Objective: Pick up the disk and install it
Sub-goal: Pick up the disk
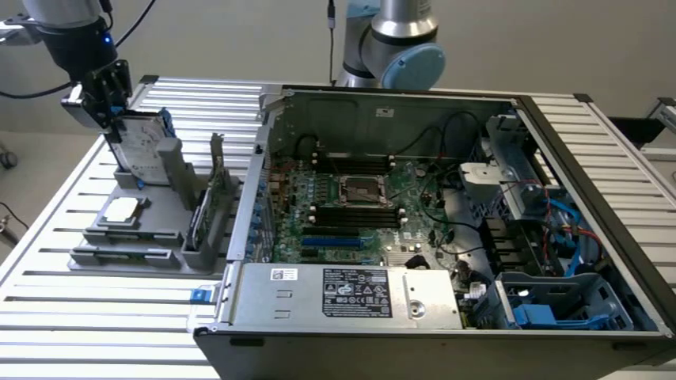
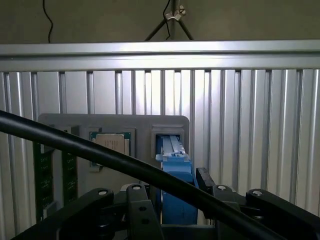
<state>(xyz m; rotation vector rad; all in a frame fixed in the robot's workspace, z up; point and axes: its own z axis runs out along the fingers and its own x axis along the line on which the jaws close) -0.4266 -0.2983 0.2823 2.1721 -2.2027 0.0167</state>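
The disk (image 1: 146, 149) stands on edge in a slot of the grey holder (image 1: 132, 241), on the exterior view's left. It is silver-grey with a blue carrier. My gripper (image 1: 106, 101) has come down over the disk's top edge. In the wrist view the blue carrier edge of the disk (image 2: 174, 160) runs up between my two black fingers (image 2: 144, 210). A narrow gap shows on each side, so my gripper (image 2: 175, 200) is open and straddles the disk.
The holder also carries a small square silver chip (image 1: 120, 210) and upright green circuit cards (image 1: 217, 194). The open computer case (image 1: 591, 158) lies to the exterior view's right, with a blue drive bay (image 1: 549, 310) at its near corner. A black cable (image 2: 90, 147) crosses the wrist view.
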